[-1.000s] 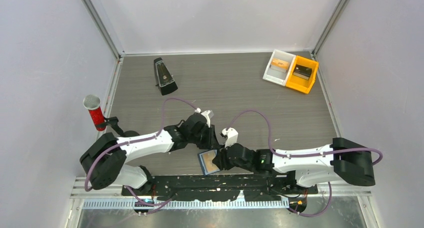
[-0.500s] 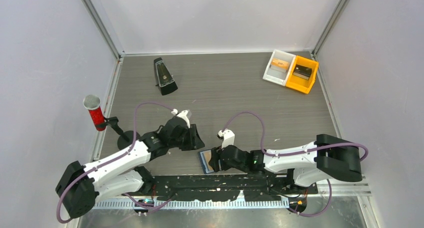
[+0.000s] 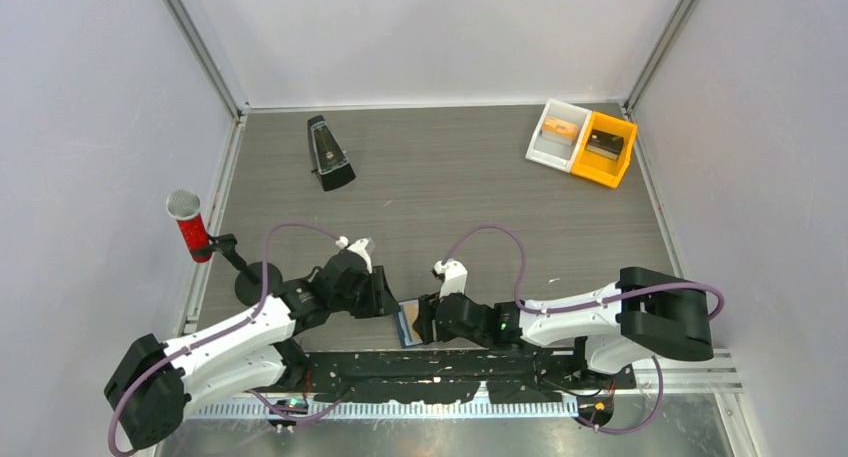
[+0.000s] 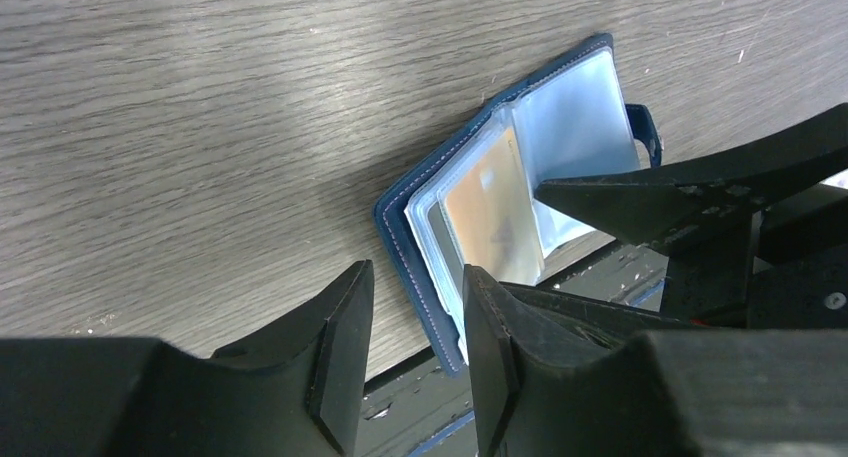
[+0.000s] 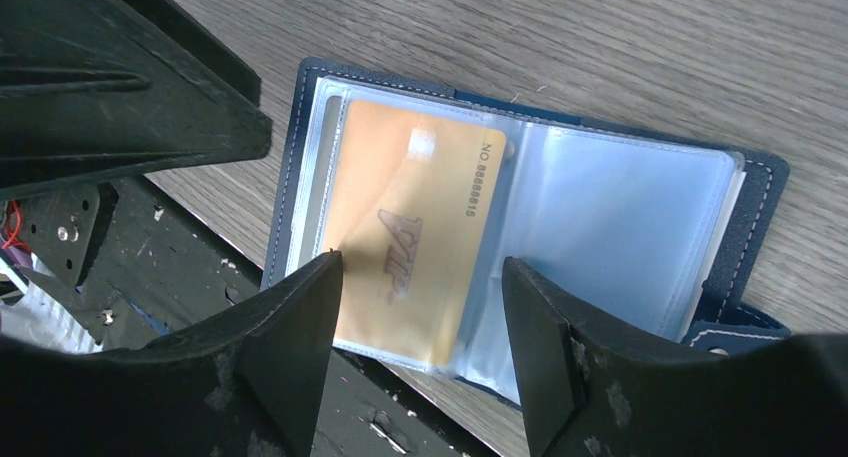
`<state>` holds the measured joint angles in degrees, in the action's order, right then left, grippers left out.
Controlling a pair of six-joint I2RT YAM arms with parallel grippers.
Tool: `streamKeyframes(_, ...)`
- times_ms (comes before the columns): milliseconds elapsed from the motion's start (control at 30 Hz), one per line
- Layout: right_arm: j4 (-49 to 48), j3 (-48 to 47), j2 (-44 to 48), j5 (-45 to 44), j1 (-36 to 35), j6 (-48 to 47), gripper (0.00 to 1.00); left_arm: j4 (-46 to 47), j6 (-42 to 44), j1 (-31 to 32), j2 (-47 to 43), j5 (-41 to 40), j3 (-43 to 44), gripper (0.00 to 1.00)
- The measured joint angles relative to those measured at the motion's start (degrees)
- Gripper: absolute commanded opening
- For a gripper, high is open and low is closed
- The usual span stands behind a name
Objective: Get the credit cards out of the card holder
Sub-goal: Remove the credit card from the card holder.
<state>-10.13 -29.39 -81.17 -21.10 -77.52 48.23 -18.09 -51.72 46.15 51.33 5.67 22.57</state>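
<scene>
The card holder is a navy bifold lying open at the table's near edge, its corner hanging over the black base plate. In the right wrist view its clear sleeves face up, and an orange-yellow credit card sits inside the left sleeve. My right gripper hovers open just above that card, with nothing between its fingers. My left gripper is open at the card holder's left cover edge, gripping nothing. The same card shows there. From above, the left gripper and the right gripper flank the card holder.
A black metronome stands at the back left. A red-handled microphone stands at the left edge. A white bin and a yellow bin sit at the back right. The arms' black base plate runs along the near edge.
Both grippers have opened. The left arm drew back toward the near left. The right gripper stayed over the card holder.
</scene>
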Motion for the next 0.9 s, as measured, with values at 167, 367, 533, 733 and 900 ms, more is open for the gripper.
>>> streamKeyframes(167, -2.1, 0.9, -0.2, 0.2, 0.0, 1.1, 0.63, 2.1, 0.0, 0.0, 2.8, 0.2, -0.9, 0.4)
streamKeyframes(367, -3.9, 2.6, 0.7, 0.0, 0.0, 2.1, 0.61, 3.5, 0.0, 0.0, 5.0, 0.5, -1.5, 0.4)
streamKeyframes(533, -6.3, 3.8, 0.8, 0.1, 0.2, 2.8, 0.6, 5.5, -0.1, 0.0, 5.2, 0.7, -1.9, 0.4)
streamKeyframes(733, -7.2, 4.2, 0.8, 0.3, 0.4, 2.8, 0.59, 7.6, -0.6, 0.0, 6.4, 0.9, -3.0, 0.36)
streamKeyframes(900, -8.3, 4.8, 0.8, 0.4, 0.5, 2.8, 0.58, 8.0, -0.9, 0.0, 7.4, 0.9, -3.3, 0.34)
